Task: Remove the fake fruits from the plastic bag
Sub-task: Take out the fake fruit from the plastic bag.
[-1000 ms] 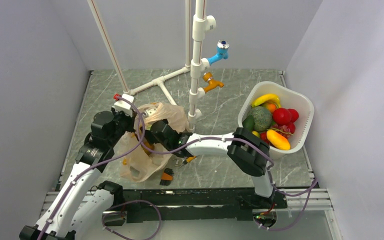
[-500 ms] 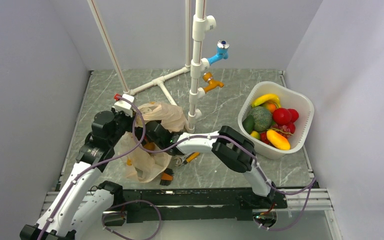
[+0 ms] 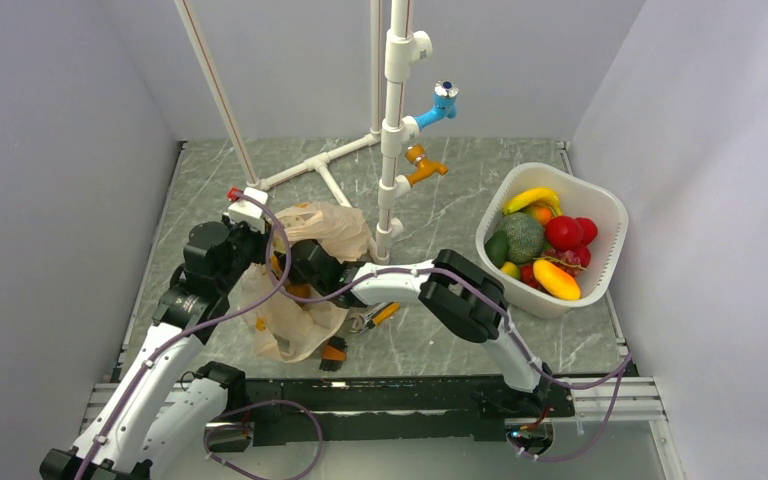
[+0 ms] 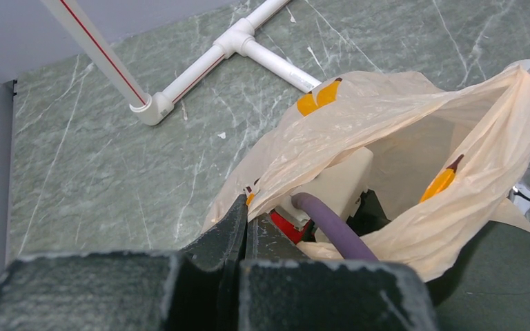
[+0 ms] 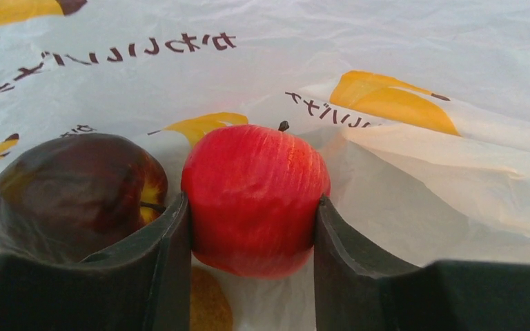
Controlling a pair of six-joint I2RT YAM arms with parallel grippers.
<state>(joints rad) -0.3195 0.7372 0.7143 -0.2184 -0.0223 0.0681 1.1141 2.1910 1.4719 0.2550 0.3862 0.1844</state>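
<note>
**Red apple gripped inside the bag, not yet lifted out**

The job looked to be at its first real extraction. The plastic bag [image 3: 285,325] lay crumpled on the left half of the counter [image 3: 460,210], toward the front edge, and every fruit seen in it was inside. The left fingers [image 4: 231,234] were pressed fully together on the bag's rim, pinching the thin film and holding the mouth up and open. The right arm reached through that mouth, and its right fingers [image 5: 169,269] stood partly closed with one pad against each flank of the red apple [image 5: 255,196], which sat squarely between them. It was a grip by the look of it, though the apple rested low in the bag.

Just left of it, touching the outer face of the left-hand finger, sat a dark red apple [image 5: 62,193]. A yellow-brown fruit [image 5: 207,303] showed beneath the red one, mostly hidden. So at least three pieces were left to bring out (more may have been buried under the folds).

The red apple was glossy, finely streaked and had a short dark stem. The bag was translucent peach with yellow-orange printed figures and dark lettering. A white basket [image 3: 605,205] of other fruit stood at the counter's right edge, well apart.
</note>
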